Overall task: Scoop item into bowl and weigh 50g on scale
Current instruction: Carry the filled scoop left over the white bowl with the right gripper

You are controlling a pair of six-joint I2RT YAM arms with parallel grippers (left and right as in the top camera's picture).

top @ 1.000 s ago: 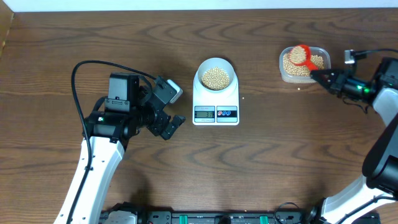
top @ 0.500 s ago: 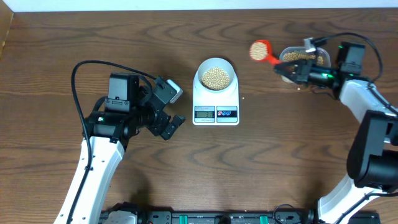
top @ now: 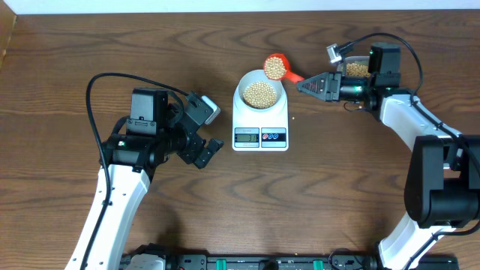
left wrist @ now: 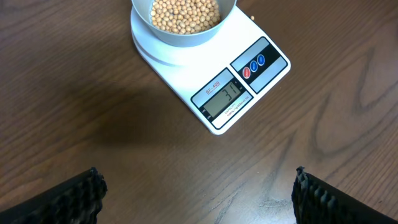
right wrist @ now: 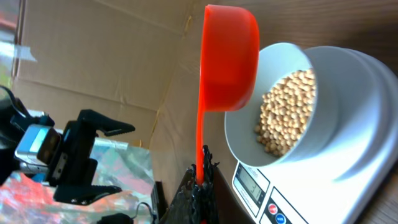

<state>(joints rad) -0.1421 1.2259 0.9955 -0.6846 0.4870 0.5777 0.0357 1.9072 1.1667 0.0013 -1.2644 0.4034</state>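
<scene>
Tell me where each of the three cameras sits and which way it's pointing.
Overhead: fixed above the table, looking straight down at the scale; left arm and right arm both show.
Left wrist: on the left arm, looking down past the open left gripper at the scale's display and bowl; only fingertips show.
Right wrist: on the right arm, looking along the shut right gripper and the red scoop it holds toward the bowl; left arm beyond.
Shared: all see the bowl of beans on the scale.
</scene>
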